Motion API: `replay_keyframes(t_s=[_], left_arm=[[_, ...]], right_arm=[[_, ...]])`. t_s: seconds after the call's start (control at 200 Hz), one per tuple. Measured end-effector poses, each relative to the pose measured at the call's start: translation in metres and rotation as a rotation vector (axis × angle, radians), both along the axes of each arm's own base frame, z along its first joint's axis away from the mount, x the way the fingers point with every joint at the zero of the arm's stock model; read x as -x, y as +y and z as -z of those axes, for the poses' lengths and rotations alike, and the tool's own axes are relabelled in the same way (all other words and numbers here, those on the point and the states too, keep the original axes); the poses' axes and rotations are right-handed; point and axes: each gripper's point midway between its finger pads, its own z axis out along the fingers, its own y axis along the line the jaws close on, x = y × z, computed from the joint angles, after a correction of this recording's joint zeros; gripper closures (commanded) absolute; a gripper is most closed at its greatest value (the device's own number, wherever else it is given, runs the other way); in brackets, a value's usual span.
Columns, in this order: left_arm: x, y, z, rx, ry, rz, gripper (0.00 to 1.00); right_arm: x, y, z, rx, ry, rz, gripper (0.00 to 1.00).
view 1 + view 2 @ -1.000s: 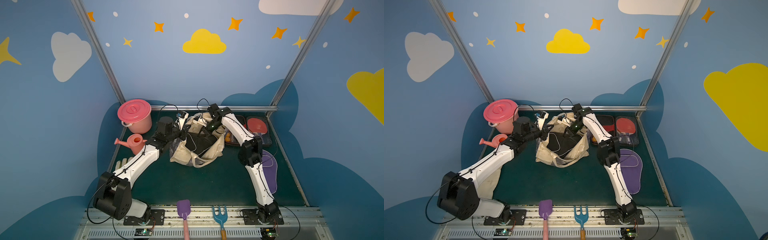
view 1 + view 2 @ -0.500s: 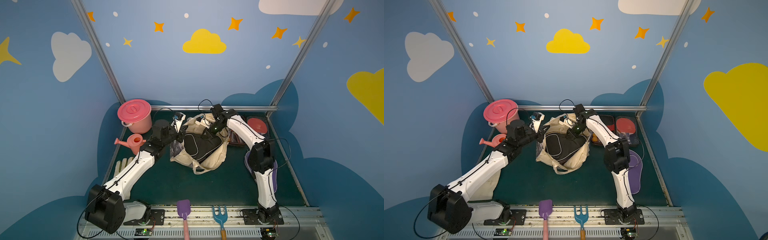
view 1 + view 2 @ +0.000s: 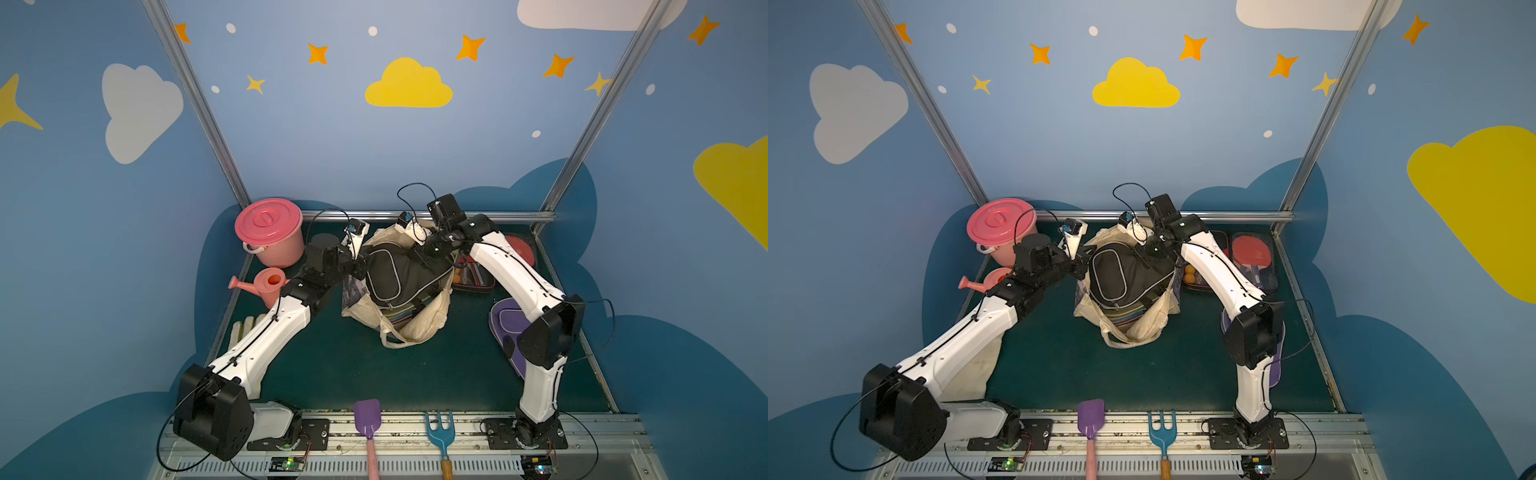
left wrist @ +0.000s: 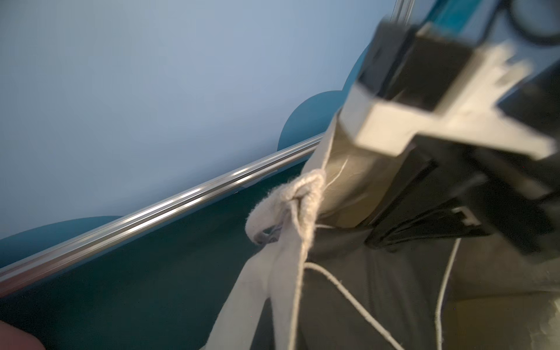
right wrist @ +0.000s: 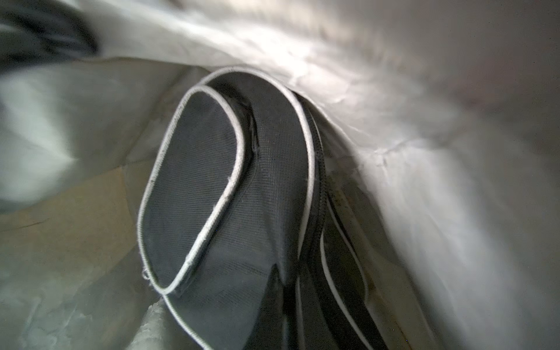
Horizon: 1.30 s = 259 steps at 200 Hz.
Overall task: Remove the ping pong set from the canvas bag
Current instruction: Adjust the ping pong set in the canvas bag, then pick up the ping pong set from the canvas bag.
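Note:
The cream canvas bag (image 3: 419, 328) (image 3: 1142, 328) slumps at mid table, mouth up. A black paddle case (image 3: 395, 274) (image 3: 1121, 276) with pale piping, part of the ping pong set, stands half out of it. My right gripper (image 3: 419, 254) (image 3: 1144, 257) is shut on the case's upper edge. My left gripper (image 3: 360, 266) (image 3: 1086, 259) is shut on the bag's left rim by its strap (image 4: 272, 288). The right wrist view shows the black case (image 5: 212, 188) against the bag's lining (image 5: 424, 136). More cases (image 3: 405, 313) stay inside. A purple case (image 3: 505, 328) and flat packs with a red paddle (image 3: 1252, 251) lie to the right.
A pink lidded bucket (image 3: 270, 232) and a pink watering can (image 3: 266, 284) stand at the back left. A purple toy shovel (image 3: 368, 419) and a blue toy rake (image 3: 440, 432) lie on the front rail. A metal bar (image 4: 151, 212) runs along the back edge.
The right gripper has drawn the black case up out of the bag, where only dark contents showed before. The left gripper rose slightly, still holding the bag's rim.

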Motion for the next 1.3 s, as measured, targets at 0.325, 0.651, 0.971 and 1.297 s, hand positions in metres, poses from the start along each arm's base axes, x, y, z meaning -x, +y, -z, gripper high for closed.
replay_keyframes(t_s=[0.325, 0.651, 0.971, 1.297], left_arm=[[-0.009, -0.008, 0.007, 0.017, 0.040, 0.010, 0.96], [-0.013, -0.042, 0.025, 0.065, 0.088, 0.089, 0.96], [-0.005, -0.056, 0.030, 0.059, 0.104, 0.136, 0.96], [-0.005, -0.052, 0.027, 0.040, 0.087, 0.121, 0.96]], right_arm=[[-0.007, -0.023, -0.010, 0.101, -0.269, 0.138, 1.00], [-0.024, -0.037, 0.000, 0.162, -0.310, 0.219, 0.67], [-0.049, -0.067, -0.054, -0.021, -0.251, 0.204, 0.27], [-0.046, -0.051, -0.030, -0.042, -0.036, 0.046, 0.24]])
